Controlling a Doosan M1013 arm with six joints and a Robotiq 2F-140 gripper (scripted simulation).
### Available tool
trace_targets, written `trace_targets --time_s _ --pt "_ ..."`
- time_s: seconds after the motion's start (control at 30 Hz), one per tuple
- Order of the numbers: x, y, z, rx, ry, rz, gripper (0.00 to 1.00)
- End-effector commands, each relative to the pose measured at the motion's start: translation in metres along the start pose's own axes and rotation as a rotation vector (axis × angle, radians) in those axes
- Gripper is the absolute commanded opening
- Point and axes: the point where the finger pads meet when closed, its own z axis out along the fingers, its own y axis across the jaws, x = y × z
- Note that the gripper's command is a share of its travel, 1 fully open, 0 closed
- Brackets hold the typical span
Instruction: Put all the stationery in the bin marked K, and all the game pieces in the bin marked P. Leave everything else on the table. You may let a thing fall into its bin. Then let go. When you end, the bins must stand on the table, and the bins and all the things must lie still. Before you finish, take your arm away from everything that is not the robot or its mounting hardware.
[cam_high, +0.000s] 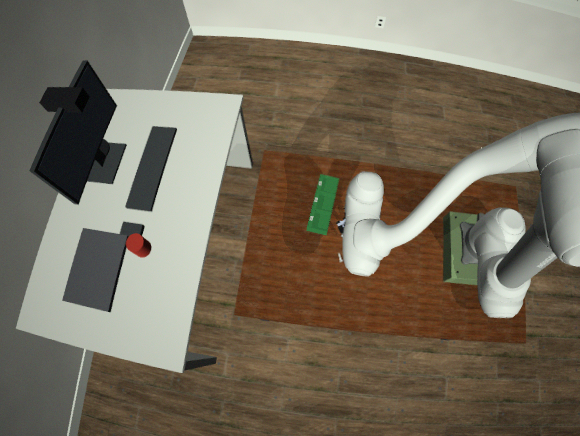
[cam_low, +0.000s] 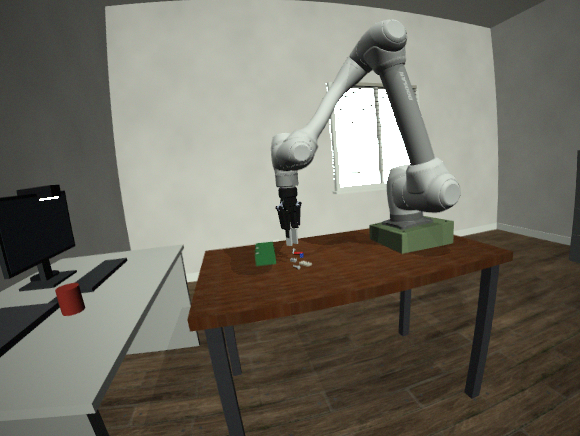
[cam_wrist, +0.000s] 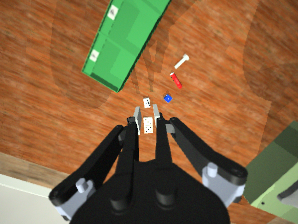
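A green block of bins (cam_wrist: 127, 37) (cam_high: 323, 204) (cam_low: 265, 253) lies on the brown table (cam_low: 350, 285); its white labels are too small to read. Beside it lie a white domino tile, a small white die, a blue die (cam_wrist: 168, 98), a short red stick (cam_wrist: 176, 80) and a white bolt (cam_wrist: 182, 61). My gripper (cam_wrist: 147, 111) (cam_low: 292, 242) hangs low over these small things, fingers pointing down and a narrow gap apart. The domino shows in the gap between the fingertips, and the fingers do not press on it.
The arm's green base (cam_low: 412, 235) (cam_high: 457, 255) stands on the table's far right. A grey desk (cam_high: 165, 280) to the left carries a monitor (cam_high: 75, 135), a keyboard (cam_high: 150, 167) and a red cup (cam_high: 138, 245).
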Motion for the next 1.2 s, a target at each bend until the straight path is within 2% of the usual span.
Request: trace_targets --time_s 0.0,0.87,1.17 --pt "0.000 0.000 0.000 -0.001 0.001 0.000 0.18" --pt "0.000 -0.001 0.000 -0.001 0.001 0.000 0.18" --pt "0.001 -0.001 0.036 -0.001 0.001 0.000 0.18"
